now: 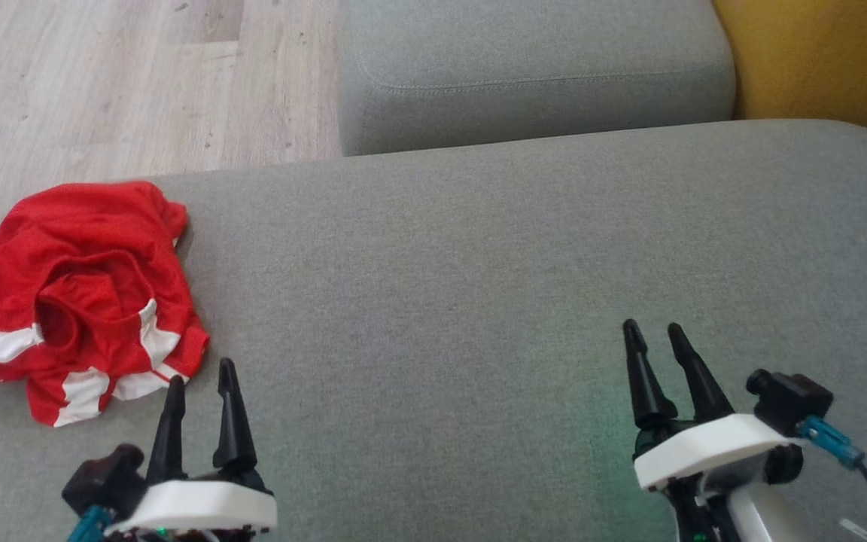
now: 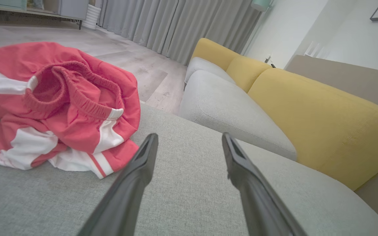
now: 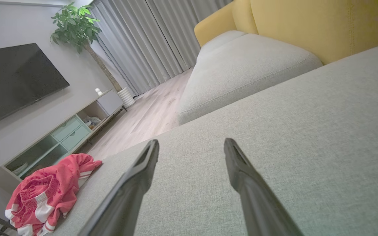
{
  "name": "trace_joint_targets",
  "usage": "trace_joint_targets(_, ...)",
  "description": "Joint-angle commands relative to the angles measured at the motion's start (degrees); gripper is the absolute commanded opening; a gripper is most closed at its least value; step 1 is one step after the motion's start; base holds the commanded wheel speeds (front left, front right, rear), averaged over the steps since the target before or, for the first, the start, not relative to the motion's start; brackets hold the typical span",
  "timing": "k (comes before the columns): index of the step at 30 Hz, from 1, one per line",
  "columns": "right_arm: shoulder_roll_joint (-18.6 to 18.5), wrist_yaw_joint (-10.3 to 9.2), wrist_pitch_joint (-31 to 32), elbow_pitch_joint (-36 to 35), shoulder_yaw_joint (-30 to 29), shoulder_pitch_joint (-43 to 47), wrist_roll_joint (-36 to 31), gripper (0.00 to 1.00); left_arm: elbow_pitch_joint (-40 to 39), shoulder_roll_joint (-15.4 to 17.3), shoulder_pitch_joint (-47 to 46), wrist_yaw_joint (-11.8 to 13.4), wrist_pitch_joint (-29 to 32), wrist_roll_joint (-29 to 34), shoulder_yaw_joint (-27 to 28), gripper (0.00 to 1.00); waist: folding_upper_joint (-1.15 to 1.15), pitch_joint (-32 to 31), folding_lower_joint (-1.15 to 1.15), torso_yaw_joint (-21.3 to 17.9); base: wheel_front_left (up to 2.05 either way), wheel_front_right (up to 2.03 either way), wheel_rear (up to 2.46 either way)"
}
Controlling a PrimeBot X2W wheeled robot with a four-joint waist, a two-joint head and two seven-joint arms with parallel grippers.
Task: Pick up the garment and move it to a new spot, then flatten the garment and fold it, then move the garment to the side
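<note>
Fingers on both grippers spread apart, gripping nothing. Grey sofa seat spans the head view. Red-and-white garment lies crumpled at its left edge, just beyond left gripper; right gripper hovers well apart from it.

A wide grey fabric sofa seat is stretching across the foreground, with mustard-yellow backrest cushions standing alongside it. Pale wood-plank flooring is running toward grey pleated curtains. A dark flat television is hanging above a low cabinet with pale green drawers.
</note>
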Motion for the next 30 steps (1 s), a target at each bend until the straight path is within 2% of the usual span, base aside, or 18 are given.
trace_joint_targets(1,-0.29,0.33,-0.83,-2.14,1.5,-2.84,-1.68,1.0,-2.21,0.39,-1.49,0.37,-0.77,1.77,0.74,1.0,0.0,-0.02,0.0,-0.04,0.0,0.0,0.0)
trace_joint_targets(19,-0.33,0.4,-3.87,-2.58,3.81,-3.18,-14.67,1.0,-3.47,0.44,-0.5,2.68,-3.8,14.44,-0.75,1.0,0.0,-0.21,0.0,-0.19,0.0,0.0,0.0)
trace_joint_targets(30,-0.37,0.44,-5.73,-1.06,3.23,-3.15,-22.53,1.0,-2.72,0.47,-0.17,4.42,-5.65,21.53,-1.85,1.0,0.0,-0.49,0.0,-0.27,0.0,0.0,0.0)
